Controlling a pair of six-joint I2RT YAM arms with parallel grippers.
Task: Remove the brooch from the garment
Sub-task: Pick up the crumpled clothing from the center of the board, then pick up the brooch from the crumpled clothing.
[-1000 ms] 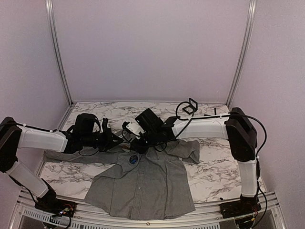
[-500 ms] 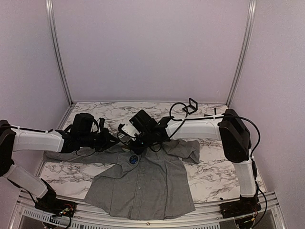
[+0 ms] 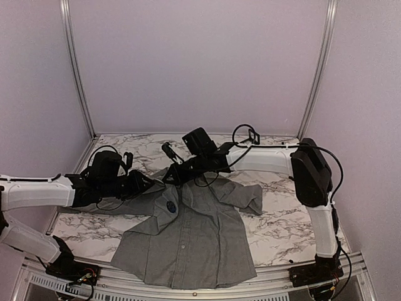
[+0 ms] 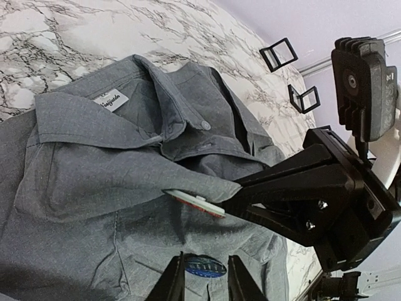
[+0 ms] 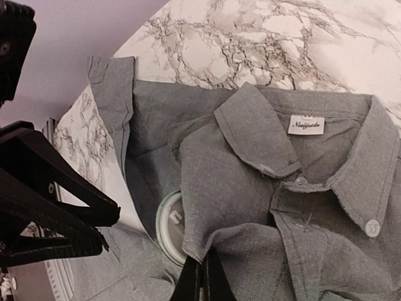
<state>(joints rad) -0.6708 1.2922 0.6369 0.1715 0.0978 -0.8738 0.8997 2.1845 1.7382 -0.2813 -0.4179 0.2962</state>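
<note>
The garment (image 3: 188,238), a grey collared shirt, lies spread on the marble table. The brooch (image 3: 169,205), a blue oval, sits on its chest. In the left wrist view the brooch (image 4: 205,266) lies just beyond my left gripper (image 4: 207,255), whose fingers stand a little apart and hold nothing. My right gripper (image 5: 203,266) is shut on a fold of the shirt (image 5: 250,188) by the collar and holds it raised. Under that fold hangs a round white-backed disc (image 5: 168,229) with a red rim (image 4: 194,202). From above, the left gripper (image 3: 152,185) and right gripper (image 3: 170,177) nearly meet.
Small black square frames (image 4: 279,54) (image 4: 305,99) stand on the marble table (image 3: 282,219) behind the collar, seen from above as (image 3: 252,138). Pale walls and metal posts close in the back and sides. A sleeve (image 3: 81,205) trails left under the left arm.
My right gripper has shut on the shirt fold and pulled it up and back. My left gripper has gone from shut to slightly open.
</note>
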